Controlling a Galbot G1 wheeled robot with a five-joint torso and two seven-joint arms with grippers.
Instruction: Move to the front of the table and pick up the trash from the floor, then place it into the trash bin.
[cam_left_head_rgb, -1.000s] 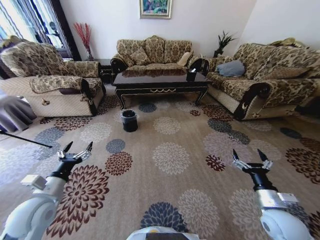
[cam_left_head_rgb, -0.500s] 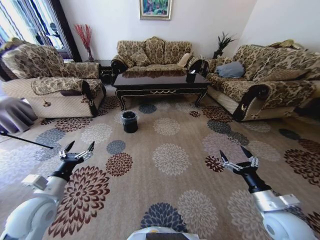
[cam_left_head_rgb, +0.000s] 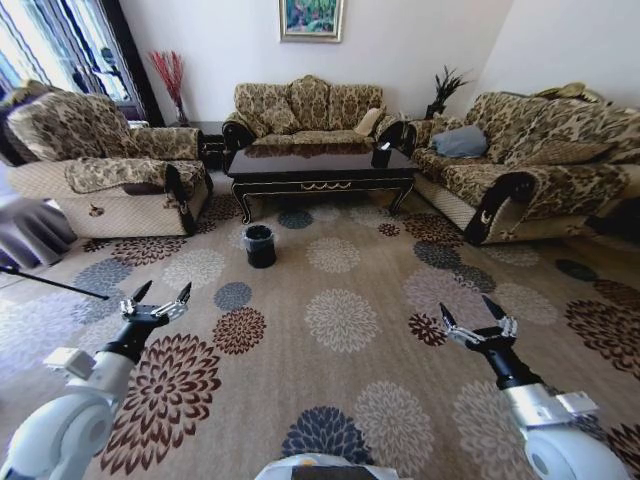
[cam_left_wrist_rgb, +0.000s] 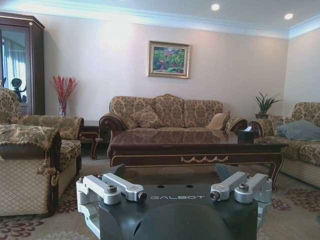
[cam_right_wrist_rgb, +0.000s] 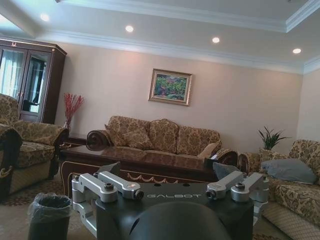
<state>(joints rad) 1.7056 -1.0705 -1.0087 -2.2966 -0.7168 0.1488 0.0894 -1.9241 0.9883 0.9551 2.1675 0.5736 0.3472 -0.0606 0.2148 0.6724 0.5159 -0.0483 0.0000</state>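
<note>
The dark glossy table (cam_left_head_rgb: 320, 166) stands at the far end of the patterned floor (cam_left_head_rgb: 340, 280), in front of the back sofa. The black trash bin (cam_left_head_rgb: 260, 245) with its grey liner sits on the carpet just before the table's left end, and it is also low in the right wrist view (cam_right_wrist_rgb: 47, 216). The trash is out of view. My left gripper (cam_left_head_rgb: 161, 292) hovers open over the near-left carpet, with nothing between its fingers. My right gripper (cam_left_head_rgb: 467, 310) hovers open over the near-right carpet, also empty. Both wrist views face the table (cam_left_wrist_rgb: 195, 146) (cam_right_wrist_rgb: 150, 165).
An armchair (cam_left_head_rgb: 100, 165) flanks the left side, a sofa (cam_left_head_rgb: 540, 165) the right and another sofa (cam_left_head_rgb: 305, 105) the back. A black tissue box (cam_left_head_rgb: 382, 152) sits on the table. A thin dark rod (cam_left_head_rgb: 50, 282) lies across the left carpet.
My right gripper swung inward to the left and tilted, then held still. The left gripper has barely moved. The view has shifted slightly.
</note>
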